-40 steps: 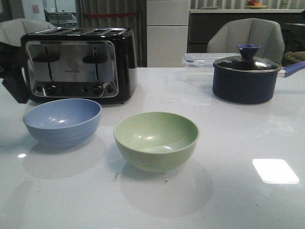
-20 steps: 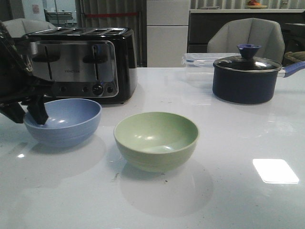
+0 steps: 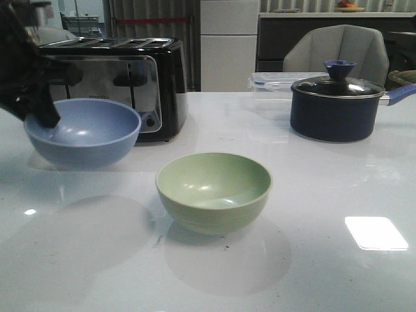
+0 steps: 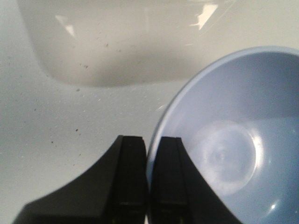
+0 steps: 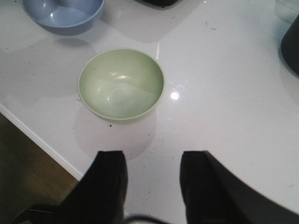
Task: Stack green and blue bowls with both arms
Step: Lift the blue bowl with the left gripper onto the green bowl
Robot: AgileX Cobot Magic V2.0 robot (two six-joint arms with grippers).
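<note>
Left gripper (image 4: 148, 179): its two dark fingers are pinched onto the rim of the blue bowl (image 3: 83, 132), one finger inside the wall and one outside.
Blue bowl: at the far left of the front view, held clear of the white table (image 3: 325, 195), its shadow lying on the surface below it; it hangs in front of the toaster (image 3: 117, 81), at about 10 o'clock from the green bowl (image 3: 213, 191).
Green bowl: upright and empty on the table near the middle, nothing touching it.
Pot (image 3: 337, 104): dark navy with a glass lid, well apart at about 2 o'clock from the green bowl, beside a clear plastic box (image 3: 273, 84); not part of the job.
Right gripper (image 5: 152, 179): part open and empty, hovering above the table near the front edge, the green bowl ahead of it at roughly 11 o'clock in its own view.
Step in hand: judged to be the carry, with the blue bowl lifted and not yet stacked.
Next move: likely calls for bringing the blue bowl over the green bowl's mouth, centring it, lowering it level, then releasing; the rim pinch could let the bowl tilt.
</note>
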